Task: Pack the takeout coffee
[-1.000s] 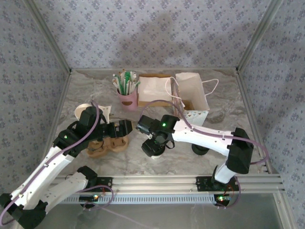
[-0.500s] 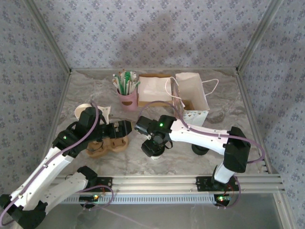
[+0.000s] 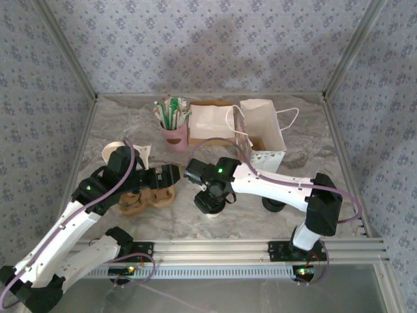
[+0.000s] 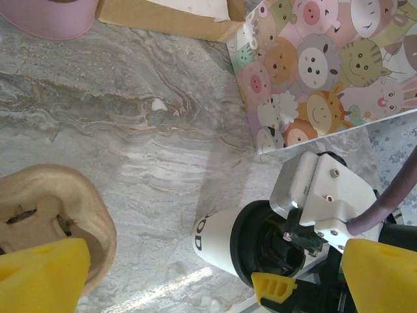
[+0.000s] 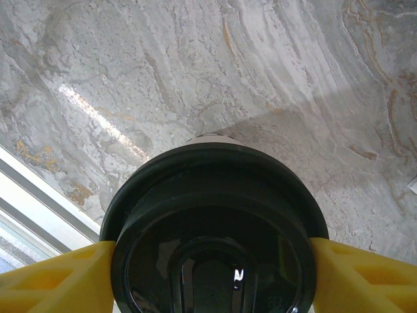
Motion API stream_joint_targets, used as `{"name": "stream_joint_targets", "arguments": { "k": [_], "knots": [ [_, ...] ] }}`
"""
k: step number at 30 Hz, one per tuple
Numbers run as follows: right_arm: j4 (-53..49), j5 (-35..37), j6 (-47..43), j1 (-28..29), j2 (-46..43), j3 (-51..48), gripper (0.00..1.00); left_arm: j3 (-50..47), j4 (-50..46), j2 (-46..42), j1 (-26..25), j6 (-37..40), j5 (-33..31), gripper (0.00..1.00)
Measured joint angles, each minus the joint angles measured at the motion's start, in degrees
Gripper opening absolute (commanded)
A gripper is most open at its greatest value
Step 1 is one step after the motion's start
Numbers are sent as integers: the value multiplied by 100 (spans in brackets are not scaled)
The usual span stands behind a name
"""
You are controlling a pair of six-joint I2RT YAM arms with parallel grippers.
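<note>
Right wrist view shows you the right gripper point(image 5: 212, 255) closing on the takeout coffee point(image 5: 215, 195) at its black lid; left wrist view adds its cream wall, left gripper point(image 4: 212, 277) spread apart.

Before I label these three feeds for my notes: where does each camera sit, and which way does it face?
Top external: above and behind the bases, looking down at the table; both arms, left gripper and right gripper show.
Left wrist: looks across the table at the takeout coffee and cartoon bag; own yellow fingers at bottom corners.
Right wrist: looks straight down on the coffee's lid; own fingers at its sides.
Both wrist views share the coffee.
</note>
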Motion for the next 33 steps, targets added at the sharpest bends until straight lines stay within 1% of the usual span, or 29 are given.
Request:
{"name": "stream_joint_targets", "arguments": {
  "k": [7, 12, 16, 24, 33],
  "knots": [
    [-96, 0, 122, 46, -44, 44, 70, 0, 22, 7, 11, -2, 0, 99],
    [-210, -2, 236, 50, -350, 44, 70, 90, 96, 151, 11, 0, 0, 99],
    [-341, -4, 352, 50, -730, 44, 70, 409, 282, 476, 11, 39, 4, 100],
    [-546, -7, 481, 4, -1471, 42, 70, 1351, 608, 1386, 15, 149, 111, 100],
    [-929, -57, 555, -254, -2420, 63, 69, 2361, 717, 2398, 15, 216, 304, 99]
  ]
}}
